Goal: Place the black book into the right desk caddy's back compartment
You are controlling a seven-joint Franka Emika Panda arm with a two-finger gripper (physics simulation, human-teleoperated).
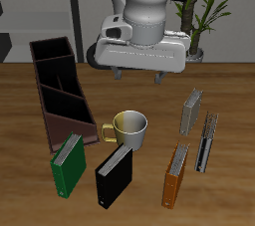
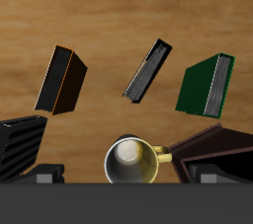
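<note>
- A wooden table (image 1: 229, 101) carries everything; a potted plant (image 1: 204, 11) stands behind the robot.
- Nothing of the task looks done: the black book (image 1: 114, 176) stands upright near the table's front edge, between the green book (image 1: 68, 164) and the orange book (image 1: 175, 176), apart from both.
- The right desk caddy (image 1: 58, 91) stretches from beside the green book toward the table's back; its compartments show nothing inside.
- The gripper (image 1: 140, 74) hangs above the yellow mug (image 1: 128, 128), gripping nothing; its fingertips barely show, so I cannot tell how wide the jaws stand.
- Left to do, by my judgement: descend, grasp, lift, carry and lower the book in.
- Room: the mug sits close behind the black book, crowding an approach from that side; open wood flanks the book.
- Two grey books (image 1: 191, 112) stand well clear of that path.
</note>
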